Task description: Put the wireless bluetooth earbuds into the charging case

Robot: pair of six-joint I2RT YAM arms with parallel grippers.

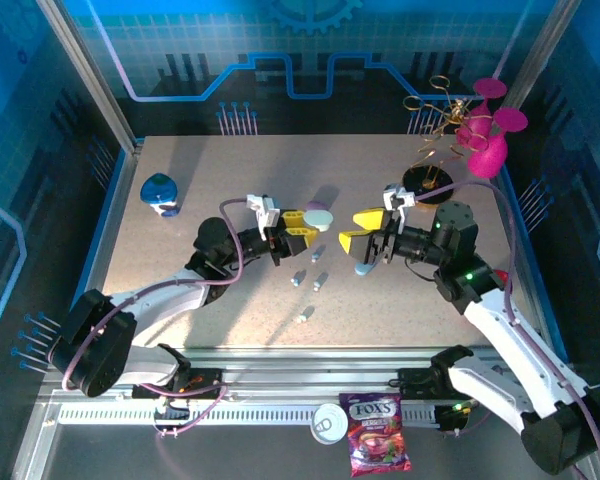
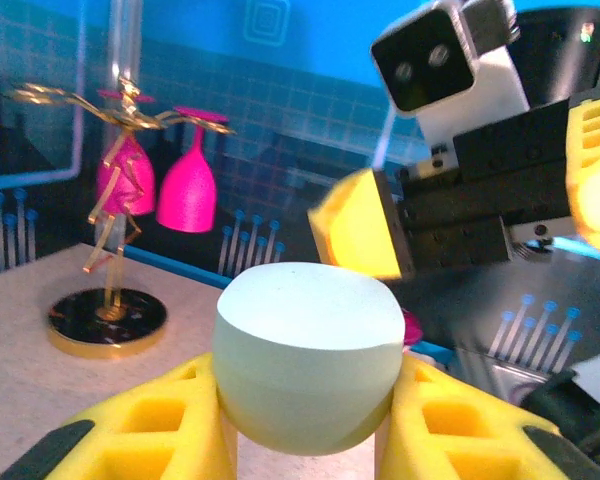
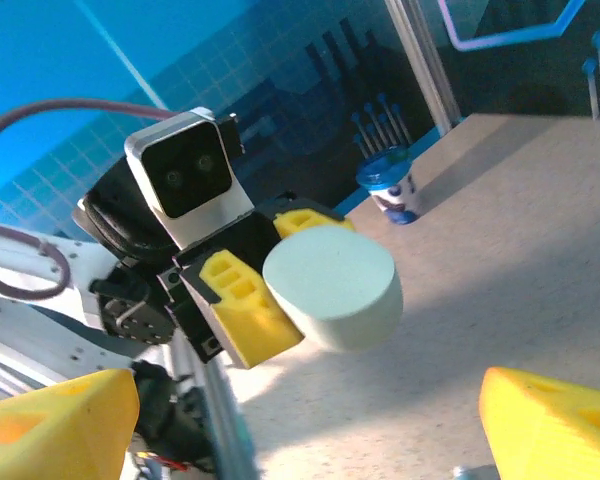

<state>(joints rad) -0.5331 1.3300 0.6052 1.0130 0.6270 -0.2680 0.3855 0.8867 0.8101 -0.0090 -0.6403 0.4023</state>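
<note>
Mint rounded plastic case (image 2: 305,350) clenched in my left hand (image 1: 302,225), right hand (image 1: 360,228) released; small grey-blue earbuds (image 1: 296,279) lie uninserted mid-frame.

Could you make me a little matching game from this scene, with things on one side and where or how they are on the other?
Things:
1. pale green case
2. right end effector
3. pink glasses
4. Fox's candy bag

States:
A. open
B. hanging on the gold rack
C. lying at the very near edge
D. clamped in the left end effector

Pairs: 1-D, 2-A, 3-B, 4-C
</note>
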